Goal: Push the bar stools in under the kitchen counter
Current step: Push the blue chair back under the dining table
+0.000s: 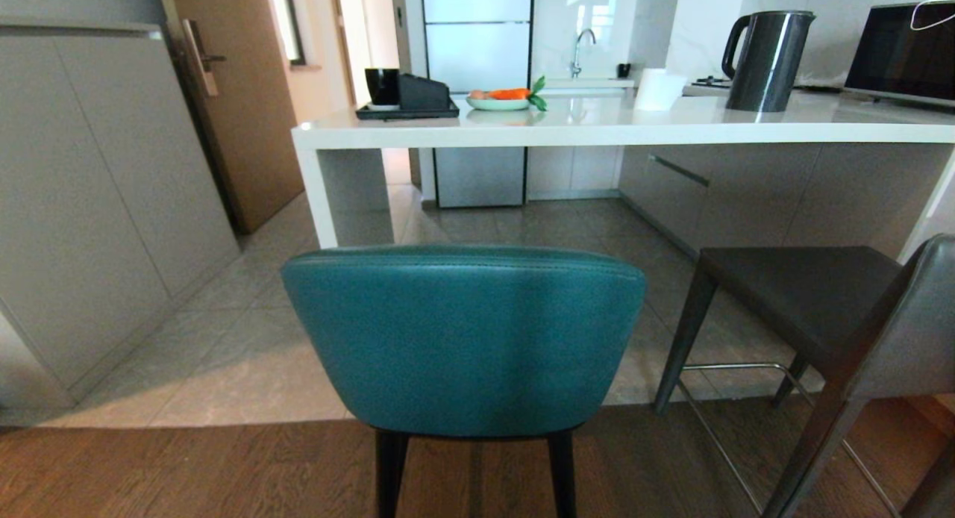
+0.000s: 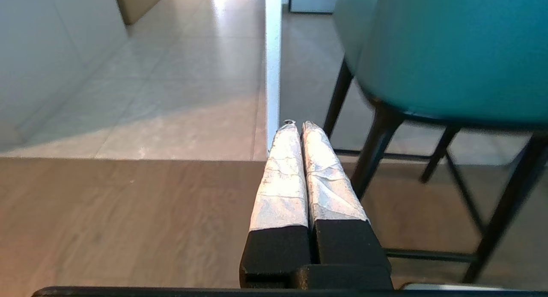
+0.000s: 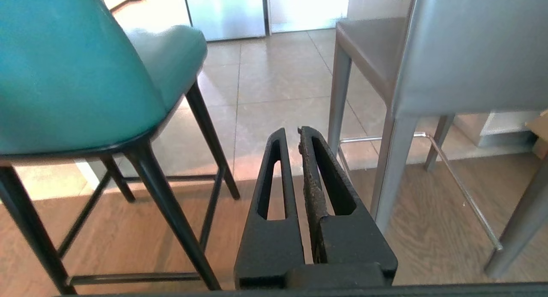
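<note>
The teal stool [image 1: 462,339] stood in the middle foreground with its curved back to the camera, on the edge where wood floor [image 1: 186,469] met tile, well short of the counter [image 1: 597,130]. The grey stool [image 1: 813,301] stood to its right, also out from under the counter, turned at an angle. On the counter sat a kettle [image 1: 768,59], a bowl with a carrot [image 1: 498,100] and a black tray [image 1: 406,111]. The left gripper [image 2: 298,125] hung low beside the teal stool's legs, fingers pressed together, holding nothing. The right gripper [image 3: 291,132] hung between the two stools, nearly closed and empty
</note>
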Robot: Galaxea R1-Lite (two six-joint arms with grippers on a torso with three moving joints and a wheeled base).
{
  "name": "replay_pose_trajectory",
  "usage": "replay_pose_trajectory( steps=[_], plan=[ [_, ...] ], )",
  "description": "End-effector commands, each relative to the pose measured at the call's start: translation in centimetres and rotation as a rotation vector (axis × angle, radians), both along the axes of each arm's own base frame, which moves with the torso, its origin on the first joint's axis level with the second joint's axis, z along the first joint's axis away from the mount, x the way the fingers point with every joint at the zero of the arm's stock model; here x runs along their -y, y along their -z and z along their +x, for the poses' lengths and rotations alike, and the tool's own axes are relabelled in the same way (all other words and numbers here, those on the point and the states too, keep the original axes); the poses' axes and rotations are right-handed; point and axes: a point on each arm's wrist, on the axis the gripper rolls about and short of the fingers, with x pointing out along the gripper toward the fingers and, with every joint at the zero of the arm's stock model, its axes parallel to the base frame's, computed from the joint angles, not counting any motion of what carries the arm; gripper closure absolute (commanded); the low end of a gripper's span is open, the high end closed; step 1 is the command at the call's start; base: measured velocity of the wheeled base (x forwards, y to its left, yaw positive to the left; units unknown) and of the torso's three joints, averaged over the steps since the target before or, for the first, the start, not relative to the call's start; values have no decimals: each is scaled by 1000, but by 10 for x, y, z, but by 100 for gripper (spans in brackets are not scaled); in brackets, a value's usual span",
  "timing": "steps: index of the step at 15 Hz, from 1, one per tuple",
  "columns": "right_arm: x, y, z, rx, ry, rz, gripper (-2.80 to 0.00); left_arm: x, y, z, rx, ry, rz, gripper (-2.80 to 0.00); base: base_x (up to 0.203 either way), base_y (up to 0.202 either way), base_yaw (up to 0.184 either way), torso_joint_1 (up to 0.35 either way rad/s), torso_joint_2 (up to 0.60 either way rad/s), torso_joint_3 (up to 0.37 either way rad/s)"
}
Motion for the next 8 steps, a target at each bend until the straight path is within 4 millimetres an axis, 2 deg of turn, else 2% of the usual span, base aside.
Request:
replay_pose_trajectory(
  steps=[1,3,5,8],
  plan=[
    [0,-24,15,-88,-4,2,0,0,-33,15,-75,19,-45,0,0,0,0,0,0,0],
    [0,-39,40,-180,-5,4,0,1,-59,43,-160,80,-90,0,0,0,0,0,0,0],
    [-1,-50,78,-246,-11,5,0,8,-76,86,-235,126,-114,0,0,0,0,0,0,0],
    [-2,-59,145,-237,-23,0,0,22,-80,158,-257,161,-86,0,0,0,0,0,0,0]
  ],
)
